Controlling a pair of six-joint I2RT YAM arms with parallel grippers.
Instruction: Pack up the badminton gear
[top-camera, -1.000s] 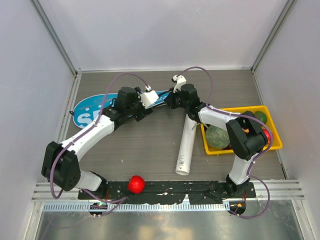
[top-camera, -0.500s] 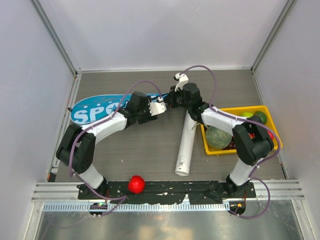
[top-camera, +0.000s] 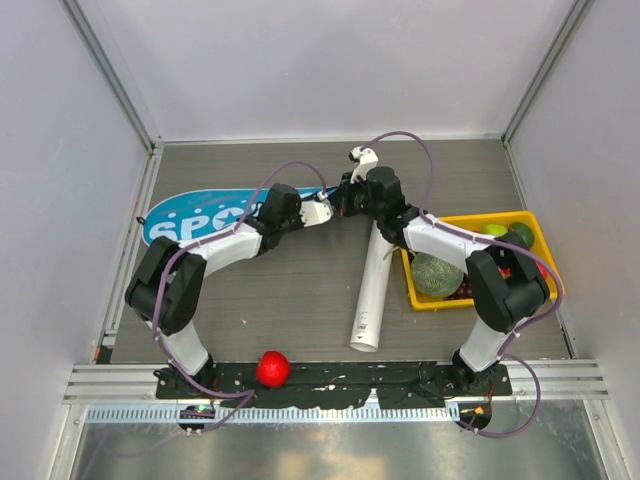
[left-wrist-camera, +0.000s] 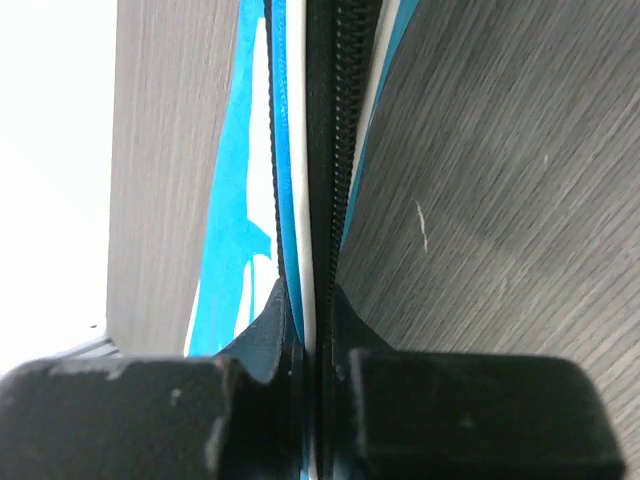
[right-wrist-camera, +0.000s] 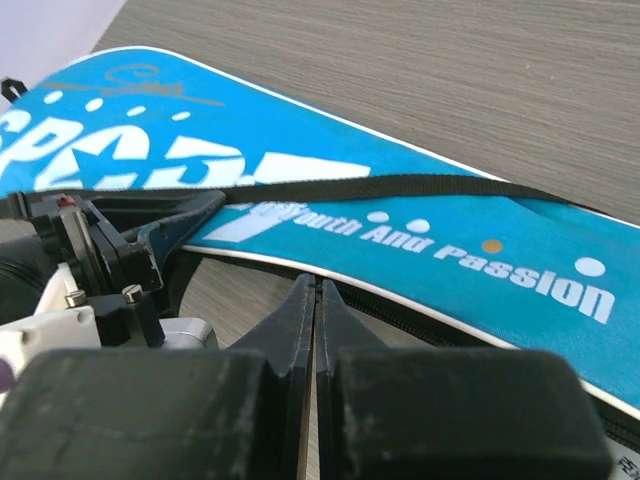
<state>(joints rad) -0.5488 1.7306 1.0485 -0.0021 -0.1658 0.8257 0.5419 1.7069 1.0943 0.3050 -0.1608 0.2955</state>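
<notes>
The blue "SPORT" racket bag lies flat at the back left. My left gripper sits at its narrow right end. In the left wrist view the gripper is shut on the bag's edge, with the white piping and black zipper running between the fingers. My right gripper is just right of it. Seen from the right wrist, it is shut, its tips against the bag's white-piped edge; whether they pinch anything is unclear. The long white tube lies on the table below the right wrist.
A yellow tray with melons and other fruit stands at the right. A small red ball rests at the near edge between the arm bases. Grey walls close in the table at the left, back and right.
My left arm has come down at the bag's narrow end, and its jaws have closed on the bag's edge. The right gripper has hardly moved and stays shut.
</notes>
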